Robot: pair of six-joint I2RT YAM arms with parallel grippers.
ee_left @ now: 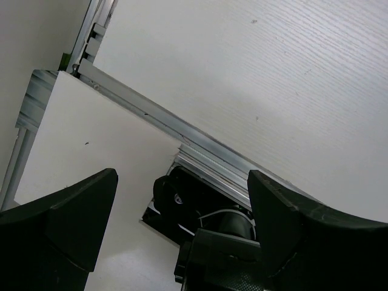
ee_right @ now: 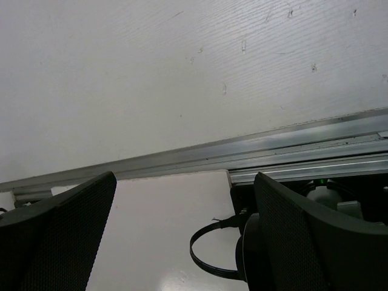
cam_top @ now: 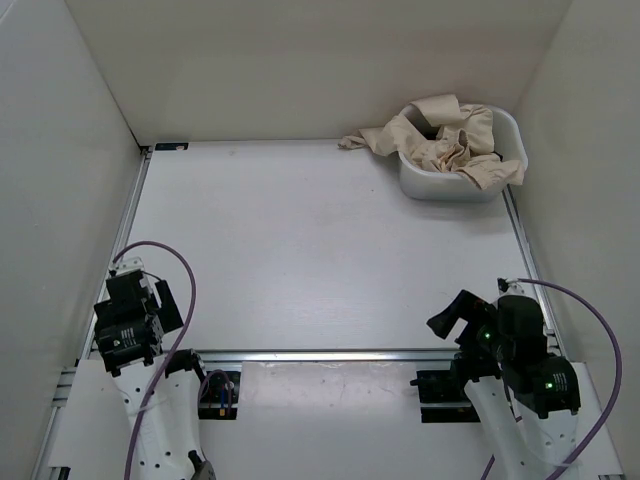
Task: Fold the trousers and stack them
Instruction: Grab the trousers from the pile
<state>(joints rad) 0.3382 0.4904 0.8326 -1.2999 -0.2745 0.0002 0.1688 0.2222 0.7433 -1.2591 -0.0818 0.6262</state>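
Trousers (cam_top: 455,140): crumpled, spilling from white tub (cam_top: 440,186); unfolded. Left pincer (ee_left: 182,185), right pincer (ee_right: 185,185): spread wide, empty. Folding, stacking all pending.

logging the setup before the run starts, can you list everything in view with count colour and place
trousers: one pair, light beige, crumpled in the tub, one part hanging over its left rim onto the table
tub: one, pale grey-white, far right corner of the table
table: one, white, between the arms and the far wall
walls: white, closing in the far, left and right sides
rail: one, silver metal, across the near edge of the table
cables: two, purple, one looping beside each arm
left gripper: one, black, open, near left corner, holding nothing
right gripper: one, black, open, near right corner, holding nothing
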